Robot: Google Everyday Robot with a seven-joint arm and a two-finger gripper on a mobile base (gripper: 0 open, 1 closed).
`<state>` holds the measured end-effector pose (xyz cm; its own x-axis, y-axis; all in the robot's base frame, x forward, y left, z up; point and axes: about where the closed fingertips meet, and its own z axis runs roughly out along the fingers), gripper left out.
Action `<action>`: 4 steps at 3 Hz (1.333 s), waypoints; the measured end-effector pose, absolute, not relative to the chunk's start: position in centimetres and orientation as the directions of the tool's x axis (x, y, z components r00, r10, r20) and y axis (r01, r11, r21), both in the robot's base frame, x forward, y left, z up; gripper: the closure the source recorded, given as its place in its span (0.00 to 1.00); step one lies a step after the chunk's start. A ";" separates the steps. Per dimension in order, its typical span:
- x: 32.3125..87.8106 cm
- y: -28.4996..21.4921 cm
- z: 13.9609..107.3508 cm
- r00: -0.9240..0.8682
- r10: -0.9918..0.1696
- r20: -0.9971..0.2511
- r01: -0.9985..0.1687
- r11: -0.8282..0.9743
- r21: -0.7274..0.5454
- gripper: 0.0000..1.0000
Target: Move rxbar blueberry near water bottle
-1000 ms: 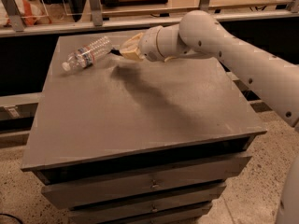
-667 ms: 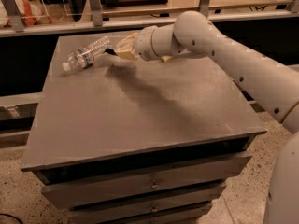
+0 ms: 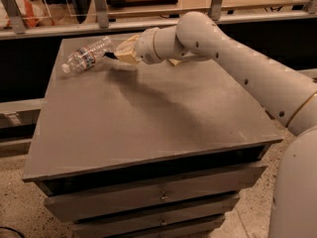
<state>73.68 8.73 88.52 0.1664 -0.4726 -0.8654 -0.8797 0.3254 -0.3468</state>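
Observation:
The water bottle (image 3: 85,56) lies on its side at the far left of the grey table top (image 3: 148,123), its white cap pointing left. My gripper (image 3: 119,53) is just right of the bottle, low over the table. It is opening around the rxbar blueberry (image 3: 110,55). Only a short dark end of the bar shows, sticking out of the cream fingers (image 3: 128,49) toward the bottle and close to its base. The rest of the bar is hidden in the gripper.
The arm (image 3: 237,68) reaches in from the right across the table's back half. A pale yellowish thing (image 3: 174,62) peeks out behind the arm. A railing and shelf (image 3: 99,19) run behind the table. Drawers (image 3: 158,197) are below the front edge.
My gripper has moved left with the bar, closer to the bottle. The bottle has moved slightly left.

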 end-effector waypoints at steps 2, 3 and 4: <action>73.8 9.4 88.3 0.161 -0.472 -0.867 -0.886 0.317 -0.337 0.16; 73.7 9.3 88.3 0.159 -0.475 -0.865 -0.889 0.312 -0.335 0.00; 73.2 7.9 88.9 0.149 -0.474 -0.868 -0.890 0.317 -0.326 0.00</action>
<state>73.17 7.88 88.87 0.1492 -0.4739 -0.8679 -0.8904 0.3172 -0.3263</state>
